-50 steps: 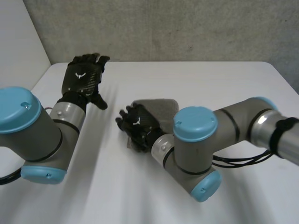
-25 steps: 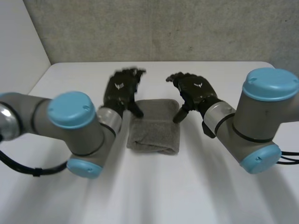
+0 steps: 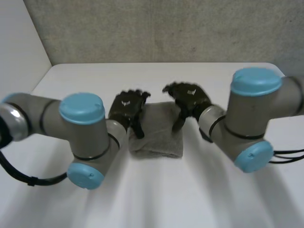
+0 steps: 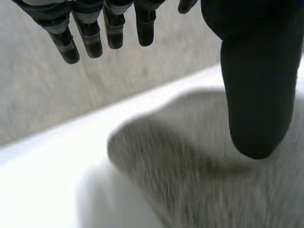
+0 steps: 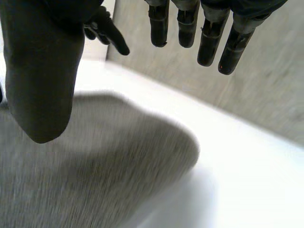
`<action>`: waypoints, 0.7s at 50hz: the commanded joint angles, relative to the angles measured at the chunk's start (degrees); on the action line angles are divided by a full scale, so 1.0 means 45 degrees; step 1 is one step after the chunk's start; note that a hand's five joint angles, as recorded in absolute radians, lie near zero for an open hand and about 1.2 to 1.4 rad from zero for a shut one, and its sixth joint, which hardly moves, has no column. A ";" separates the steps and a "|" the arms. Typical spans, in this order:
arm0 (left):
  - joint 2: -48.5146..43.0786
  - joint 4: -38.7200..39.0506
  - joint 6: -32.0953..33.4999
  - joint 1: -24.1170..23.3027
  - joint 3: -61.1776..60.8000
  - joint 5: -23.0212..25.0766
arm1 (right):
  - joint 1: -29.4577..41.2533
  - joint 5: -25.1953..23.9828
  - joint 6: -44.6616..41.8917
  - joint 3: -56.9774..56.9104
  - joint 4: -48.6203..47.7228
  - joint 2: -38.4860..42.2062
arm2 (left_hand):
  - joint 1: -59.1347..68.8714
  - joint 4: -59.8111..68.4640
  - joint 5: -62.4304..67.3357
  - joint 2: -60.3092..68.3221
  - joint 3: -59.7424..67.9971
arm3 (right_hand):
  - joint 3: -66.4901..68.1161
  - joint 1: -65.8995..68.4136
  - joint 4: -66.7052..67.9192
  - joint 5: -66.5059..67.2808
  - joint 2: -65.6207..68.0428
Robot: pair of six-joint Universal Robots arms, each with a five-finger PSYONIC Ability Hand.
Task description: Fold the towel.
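A grey towel (image 3: 159,135), folded into a small thick rectangle, lies at the middle of the white table (image 3: 156,194). My left hand (image 3: 127,107) hovers over its far left corner, fingers straight and thumb pointing down at the cloth. My right hand (image 3: 190,97) mirrors it over the far right corner. In the left wrist view the left hand (image 4: 251,85) is open, its thumb just above the towel (image 4: 199,185) and nothing pinched. In the right wrist view the right hand (image 5: 42,80) is open too, its thumb over the towel (image 5: 95,175).
A grey wall (image 3: 166,28) rises behind the table's far edge. Both forearms angle in from the sides, with bare tabletop (image 3: 57,76) beyond each and in front of the towel.
A second ago the left hand was at the far left and the right hand lay on the towel. Both have swung to the towel's far corners, the left coming lower and nearer, the right rising slightly.
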 commanded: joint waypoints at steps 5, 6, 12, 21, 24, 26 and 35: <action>0.4892 -0.0985 -0.0022 0.0565 -0.1082 -0.0075 | -0.0936 0.2124 -0.0219 0.1599 -0.0022 -0.4793 | 0.0132 0.0163 -0.0283 0.0168 0.0165 | -0.0790 -0.0635 -0.0980 -0.0745 -0.0802; 0.5498 -0.1180 -0.0022 0.0877 -0.1219 -0.0133 | -0.1171 0.2320 -0.0394 0.1775 0.0055 -0.5263 | 0.0132 0.0163 -0.0283 0.0168 0.0165 | -0.0790 -0.0635 -0.0980 -0.0745 -0.0802; 0.7025 -0.2137 -0.0100 0.1700 -0.1513 -0.0544 | -0.1505 0.2595 -0.1370 0.2342 0.0211 -0.6301 | 0.0132 0.0163 -0.0283 0.0168 0.0165 | -0.0790 -0.0635 -0.0980 -0.0745 -0.0802; 0.7301 -0.2764 -0.0120 0.1779 -0.1728 -0.0583 | -0.1701 0.3064 -0.1666 0.2402 0.0779 -0.6439 | 0.0169 0.0200 -0.0246 0.0206 0.0203 | -0.0790 -0.0635 -0.0980 -0.0745 -0.0802; 0.7282 -0.2784 -0.0100 0.1798 -0.1786 -0.0603 | -0.2031 0.3025 -0.1646 0.2363 0.0818 -0.6439 | 0.0132 0.0163 -0.0283 0.0168 0.0165 | -0.0790 -0.0635 -0.0980 -0.0745 -0.0802; 0.7281 -0.2784 -0.0100 0.1798 -0.1767 -0.0603 | -0.2150 0.3025 -0.1646 0.2363 0.0818 -0.6439 | 0.0132 0.0163 -0.0283 0.0168 0.0165 | -0.0790 -0.0635 -0.0980 -0.0745 -0.0802; 0.7340 -0.2764 -0.0081 0.1779 -0.1709 -0.0642 | -0.2189 0.3025 -0.1568 0.2363 0.0818 -0.6420 | 0.0095 0.0126 -0.0320 0.0131 0.0128 | -0.0790 -0.0635 -0.0980 -0.0745 -0.0802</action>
